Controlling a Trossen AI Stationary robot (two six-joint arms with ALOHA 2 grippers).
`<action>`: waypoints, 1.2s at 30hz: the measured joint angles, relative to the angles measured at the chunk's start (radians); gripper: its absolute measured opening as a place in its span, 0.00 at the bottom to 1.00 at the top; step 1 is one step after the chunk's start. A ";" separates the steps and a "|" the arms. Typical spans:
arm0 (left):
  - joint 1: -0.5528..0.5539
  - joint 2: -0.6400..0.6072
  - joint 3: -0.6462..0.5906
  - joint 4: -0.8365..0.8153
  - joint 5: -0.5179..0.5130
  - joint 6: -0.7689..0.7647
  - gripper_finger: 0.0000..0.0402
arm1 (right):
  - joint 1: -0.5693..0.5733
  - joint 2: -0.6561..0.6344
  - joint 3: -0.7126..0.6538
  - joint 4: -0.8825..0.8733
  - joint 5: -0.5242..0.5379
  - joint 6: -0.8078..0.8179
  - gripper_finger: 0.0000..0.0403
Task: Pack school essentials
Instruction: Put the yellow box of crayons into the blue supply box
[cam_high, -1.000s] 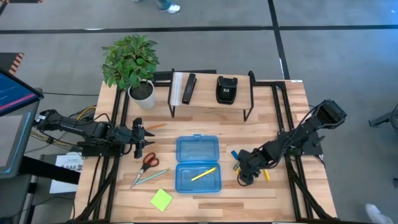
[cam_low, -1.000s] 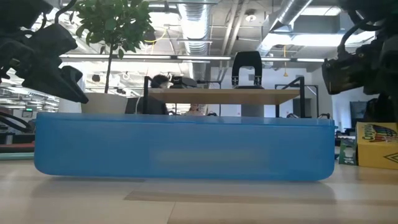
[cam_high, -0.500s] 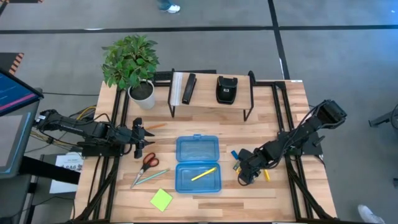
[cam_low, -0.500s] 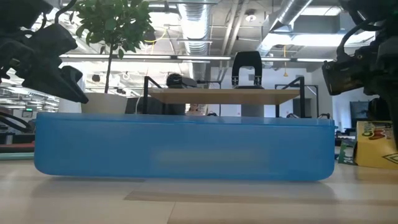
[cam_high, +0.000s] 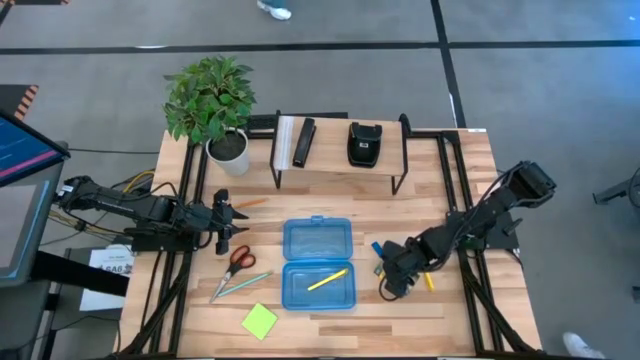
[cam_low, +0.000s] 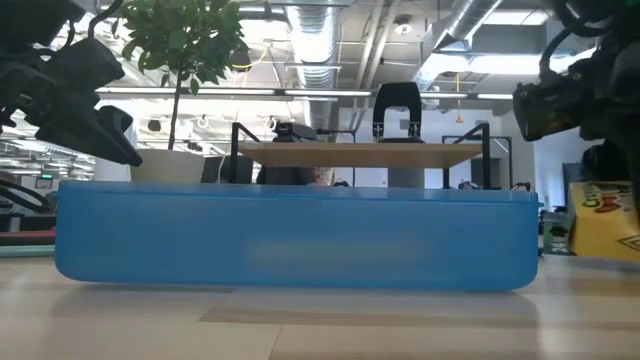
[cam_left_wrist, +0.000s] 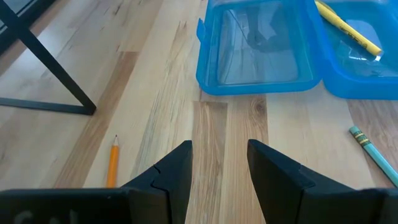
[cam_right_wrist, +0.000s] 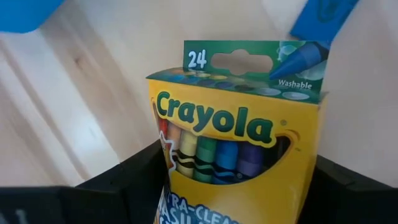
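Our open blue pencil case (cam_high: 317, 263) sits mid-table, one yellow pencil (cam_high: 327, 279) inside. Our right gripper (cam_high: 392, 281), beside it, clamps the Crayola crayon box (cam_right_wrist: 233, 149); tilted, it could snag the rim. Our left gripper (cam_left_wrist: 217, 165) waits, fingers apart.

Right hand (cam_high: 392, 284) clamped on crayon box low over table, left hand (cam_high: 232, 228) fingers parted, hovering

Open blue case (cam_high: 318, 263) at table centre, yellow pencil (cam_high: 327, 279) inside. Right gripper (cam_high: 392, 284) just right of case; left gripper (cam_high: 232, 222) above red-handled scissors (cam_high: 239, 259).
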 joint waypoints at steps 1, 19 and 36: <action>0.000 0.000 0.000 0.000 0.000 0.000 0.36 | 0.000 0.000 0.000 -0.002 0.003 -0.001 0.73; 0.000 0.000 0.000 0.000 0.000 0.000 0.36 | -0.001 -0.003 0.086 -0.035 0.011 -0.065 0.72; 0.000 0.000 0.000 -0.001 0.000 0.000 0.36 | -0.170 0.130 0.427 -0.054 -0.059 -0.532 0.72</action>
